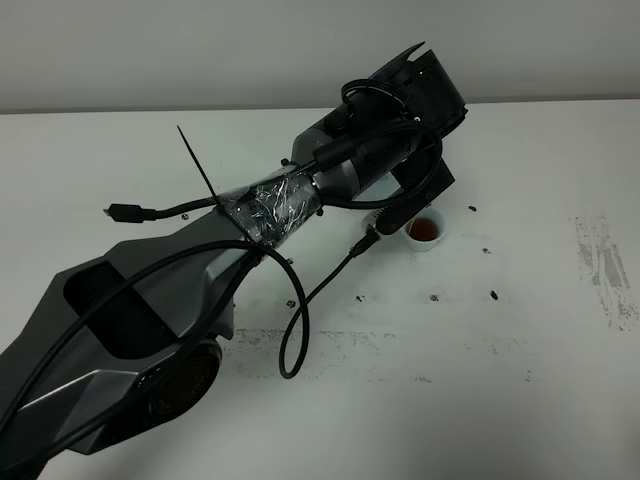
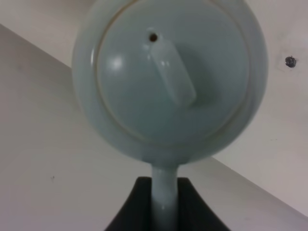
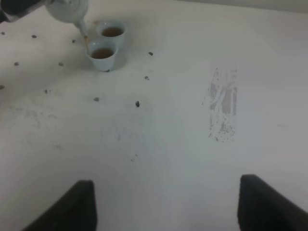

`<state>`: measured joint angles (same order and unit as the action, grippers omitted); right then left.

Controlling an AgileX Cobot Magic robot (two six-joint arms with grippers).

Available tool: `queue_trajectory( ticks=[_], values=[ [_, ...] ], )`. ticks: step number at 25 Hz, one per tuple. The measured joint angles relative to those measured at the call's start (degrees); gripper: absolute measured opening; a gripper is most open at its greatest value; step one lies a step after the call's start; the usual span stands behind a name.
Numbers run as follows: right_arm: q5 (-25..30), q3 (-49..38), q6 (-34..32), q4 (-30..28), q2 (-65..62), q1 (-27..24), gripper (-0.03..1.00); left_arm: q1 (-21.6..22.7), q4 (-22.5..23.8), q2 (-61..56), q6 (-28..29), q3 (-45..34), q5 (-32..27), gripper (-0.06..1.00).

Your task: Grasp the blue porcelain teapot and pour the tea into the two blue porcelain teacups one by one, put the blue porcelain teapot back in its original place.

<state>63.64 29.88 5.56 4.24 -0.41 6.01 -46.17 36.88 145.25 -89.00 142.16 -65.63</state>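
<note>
Your left tool (image 2: pixel 163 202) clenched on straight handle of round pale-blue glazed teapot (image 2: pixel 168 77), spout tipped over nearer small pale-blue cup (image 3: pixel 102 55). Second cup (image 3: pixel 112 32) touching just beyond; both hold reddish-brown tea (image 3: pixel 101 53). Left arm reaches across white worktop (image 1: pixel 480 330). Right tool (image 3: pixel 166 204) spread, idle, well apart.

Worktop (image 1: pixel 520 380): white, bare over the near and right-hand stretches; only small dark specks and a scuffed patch (image 3: pixel 222 103), nothing raised.
Left arm (image 1: pixel 300 200): lies diagonally across the middle with loose cables (image 1: pixel 300 320), barring passage there.
Teacups (image 3: pixel 107 44): two, standing close together, both holding tea (image 3: pixel 101 53); one (image 1: pixel 425 231) shows beside the arm in the high view.
Teapot (image 2: pixel 168 77): fills the space ahead of the left claw (image 2: pixel 166 204), its spout apparently just over the nearer cup.
Right claw (image 3: pixel 166 204): wide-spread, open worktop ahead of it.
</note>
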Motion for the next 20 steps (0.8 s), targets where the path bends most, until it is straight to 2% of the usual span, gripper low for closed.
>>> queue_trajectory(
  ticks=[8, 14, 20],
  values=[
    [0.0, 0.0, 0.0, 0.0, 0.0, 0.0, 0.59, 0.0, 0.0, 0.0, 2.2, 0.0, 0.0, 0.06],
    [0.0, 0.0, 0.0, 0.0, 0.0, 0.0, 0.59, 0.0, -1.3, 0.0, 9.3, 0.0, 0.0, 0.06],
    [0.0, 0.0, 0.0, 0.0, 0.0, 0.0, 0.59, 0.3, -5.0, -0.2, 15.5, 0.0, -0.2, 0.06]
  ],
)
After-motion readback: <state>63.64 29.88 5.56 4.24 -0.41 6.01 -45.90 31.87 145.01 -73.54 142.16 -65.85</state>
